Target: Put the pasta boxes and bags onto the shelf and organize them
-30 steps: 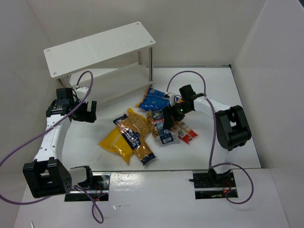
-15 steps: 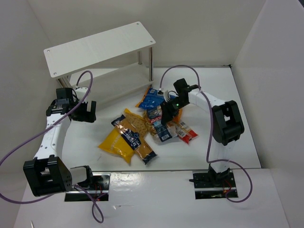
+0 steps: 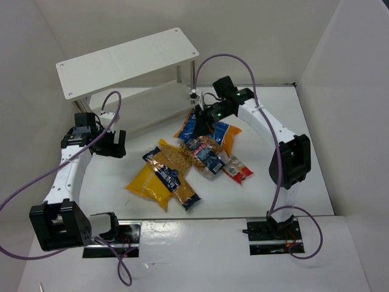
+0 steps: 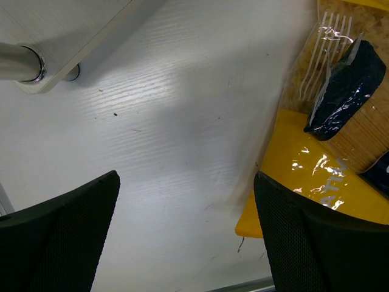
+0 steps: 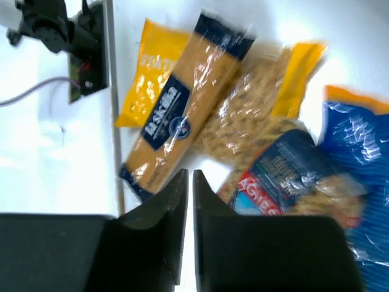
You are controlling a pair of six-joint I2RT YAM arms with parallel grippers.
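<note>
Left gripper (image 4: 185, 182) spread wide, hovering over the bare white table (image 4: 170, 109), just beside the yellow bag (image 4: 310, 194); a shelf leg (image 4: 18, 64) shows at upper left of my wrist view. Right gripper (image 5: 188, 179) pressed together, nothing seen between the fingers; it hangs above the pile by the blue bag (image 3: 222, 129). Long navy-labelled bag (image 3: 173, 173), shorter navy-labelled bag (image 3: 206, 155) and red packet (image 3: 237, 170) lie on the table, in front of the white shelf (image 3: 127, 61).

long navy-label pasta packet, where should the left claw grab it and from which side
Probably across the narrow middle of the long packet, from above, spanning its long edges. It lies flat and slim, partly on the yellow bag, on the same side as the open left claw.
</note>
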